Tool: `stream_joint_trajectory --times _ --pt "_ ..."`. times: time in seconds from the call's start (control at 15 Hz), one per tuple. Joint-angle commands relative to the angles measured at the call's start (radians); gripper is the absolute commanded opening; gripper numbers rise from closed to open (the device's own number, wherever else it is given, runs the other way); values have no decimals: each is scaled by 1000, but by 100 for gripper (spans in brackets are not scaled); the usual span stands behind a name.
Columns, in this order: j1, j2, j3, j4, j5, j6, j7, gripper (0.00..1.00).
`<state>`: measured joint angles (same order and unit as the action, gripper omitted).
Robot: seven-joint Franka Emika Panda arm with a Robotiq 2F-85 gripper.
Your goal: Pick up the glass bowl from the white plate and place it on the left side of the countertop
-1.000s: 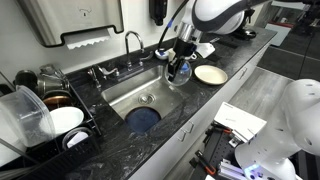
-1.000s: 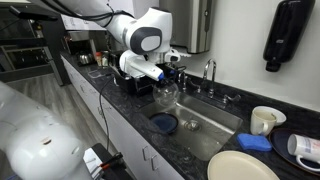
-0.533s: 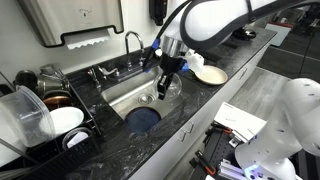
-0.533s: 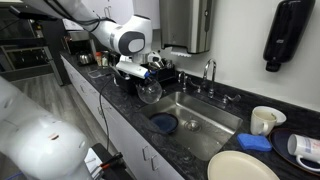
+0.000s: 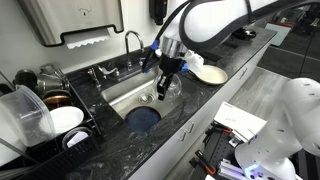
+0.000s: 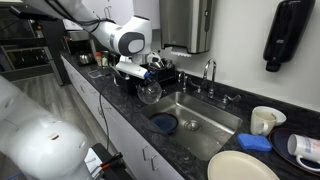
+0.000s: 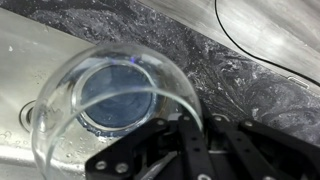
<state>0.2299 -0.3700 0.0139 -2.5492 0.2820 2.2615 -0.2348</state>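
Observation:
My gripper (image 5: 165, 84) is shut on the rim of the clear glass bowl (image 5: 167, 90) and holds it in the air over the front edge of the steel sink (image 5: 128, 92). In the wrist view the bowl (image 7: 110, 100) fills the left half, its rim pinched between my fingers (image 7: 178, 128), with a blue dish (image 7: 118, 95) seen through it. The bowl (image 6: 150, 92) and my gripper (image 6: 145, 80) show in both exterior views. The white plate (image 5: 211, 74) lies empty on the dark countertop, apart from the bowl. It also shows at the near edge of an exterior view (image 6: 240, 166).
A blue dish (image 5: 143, 118) lies in the sink basin. A faucet (image 5: 132, 45) stands behind the sink. A dish rack (image 5: 70, 156) with plates and bowls stands beyond the sink. A white mug (image 6: 263, 120) and blue sponge (image 6: 254, 142) sit near the plate.
Over the past second my gripper carried the bowl away from the white plate to over the sink's front edge. In the last half second nothing has visibly moved.

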Motion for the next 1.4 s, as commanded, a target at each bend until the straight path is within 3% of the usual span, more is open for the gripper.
stream_joint_trajectory --times 0.0,0.07,0.73,1.33 --pt "-12 0 12 2 5 -3 -3 10" --pt "-6 10 12 5 16 6 -9 2" --pt "67 218 180 117 -9 131 118 2" --pt "104 423 250 273 135 184 23 2"
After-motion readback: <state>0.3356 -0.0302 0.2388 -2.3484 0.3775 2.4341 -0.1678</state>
